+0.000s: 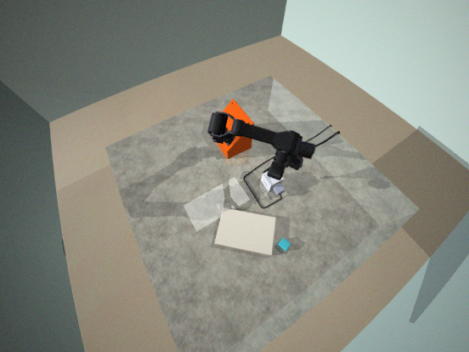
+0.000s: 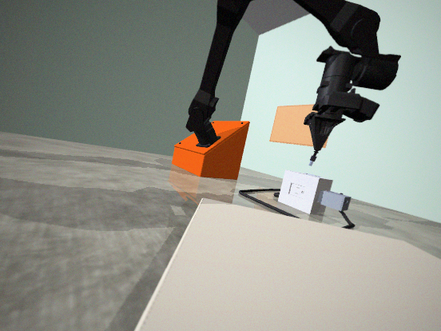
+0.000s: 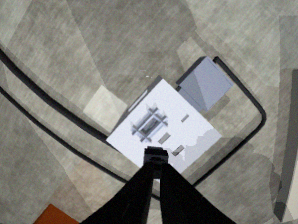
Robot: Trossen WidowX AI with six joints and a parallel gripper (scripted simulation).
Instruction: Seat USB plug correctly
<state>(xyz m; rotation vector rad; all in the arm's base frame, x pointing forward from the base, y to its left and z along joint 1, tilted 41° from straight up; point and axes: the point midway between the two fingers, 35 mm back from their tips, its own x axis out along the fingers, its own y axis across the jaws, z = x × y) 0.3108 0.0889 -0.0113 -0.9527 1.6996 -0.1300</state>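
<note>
My gripper points down and is shut on the small black USB plug. The plug's pale metal end points down in the exterior view, with a gap between it and the cube's top. The white power cube stands on the table below. Its top socket shows empty in the wrist view, up and left of the plug, turned at an angle to the view. Three slots lie beside it. Which way round the plug faces is too small to tell.
A grey-blue block sticks out from the cube's side. A black cable loops round the cube. A cream slab, a cyan cube and the orange arm base stand apart.
</note>
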